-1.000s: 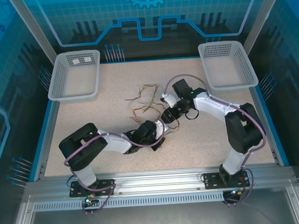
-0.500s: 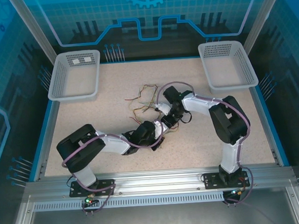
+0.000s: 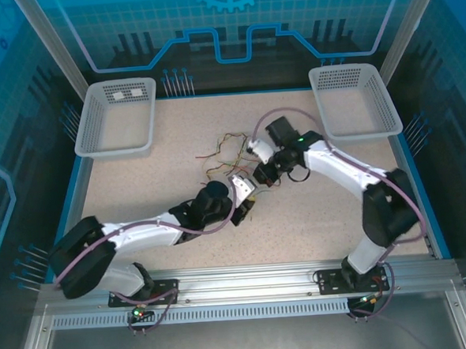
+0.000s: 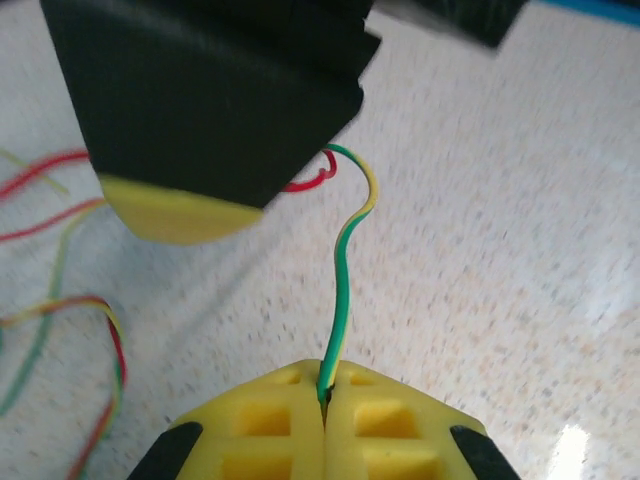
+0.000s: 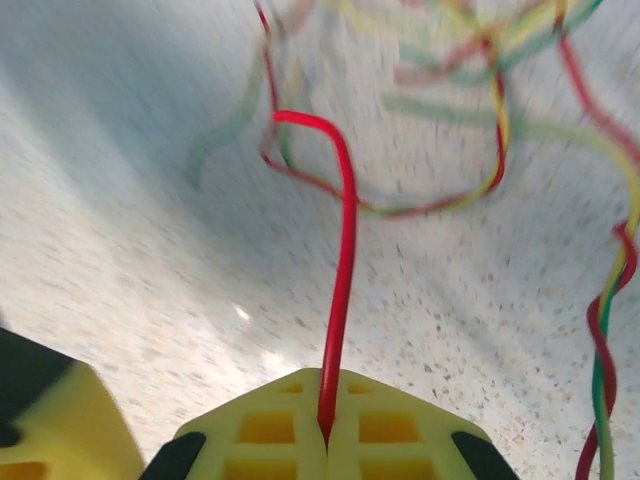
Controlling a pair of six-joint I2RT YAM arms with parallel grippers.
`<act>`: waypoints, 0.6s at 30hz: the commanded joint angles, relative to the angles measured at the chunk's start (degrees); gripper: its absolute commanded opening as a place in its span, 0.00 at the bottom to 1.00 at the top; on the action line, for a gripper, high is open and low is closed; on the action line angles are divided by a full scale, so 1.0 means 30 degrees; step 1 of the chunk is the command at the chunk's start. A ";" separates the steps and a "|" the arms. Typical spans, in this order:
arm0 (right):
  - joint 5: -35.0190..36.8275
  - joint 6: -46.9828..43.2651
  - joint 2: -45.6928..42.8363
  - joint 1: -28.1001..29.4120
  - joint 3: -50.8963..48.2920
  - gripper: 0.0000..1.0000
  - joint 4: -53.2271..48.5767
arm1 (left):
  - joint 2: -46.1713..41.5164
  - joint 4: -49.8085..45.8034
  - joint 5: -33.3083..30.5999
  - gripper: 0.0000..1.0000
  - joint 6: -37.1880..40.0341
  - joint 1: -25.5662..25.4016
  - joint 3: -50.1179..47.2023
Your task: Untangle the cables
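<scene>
Since left tool is clamped on thin green-yellow wire and right tool clamped on thin red wire, pulling apart should loosen knot. Rest of thin floppy red, yellow-green, brown cables lies in loose tangle mid speckled beige worktop (just beside both tools).

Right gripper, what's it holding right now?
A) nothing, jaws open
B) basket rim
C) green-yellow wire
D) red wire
D: in the right wrist view the right gripper is shut on a red wire, while the left gripper pinches the green-yellow wire.
</scene>
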 commanded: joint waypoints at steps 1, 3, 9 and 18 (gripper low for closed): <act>-0.3545 0.2238 -0.1349 -0.1562 0.0778 0.00 -0.0283 | -0.1789 -0.1182 -0.0057 0.00 0.0966 0.0433 0.1115; -0.4283 0.3220 -0.1941 -0.2269 0.0858 0.00 -0.0005 | -0.2730 -0.1457 0.0223 0.00 0.0863 0.0932 0.1417; -0.6365 0.6485 -0.3361 -0.3893 0.0686 0.00 0.2054 | -0.4610 -0.1550 0.0580 0.00 0.0692 0.2595 0.1973; -0.7771 0.9359 -0.3385 -0.3270 0.2886 0.00 0.4399 | -0.4560 -0.2144 0.1017 0.00 0.0959 0.4011 0.5154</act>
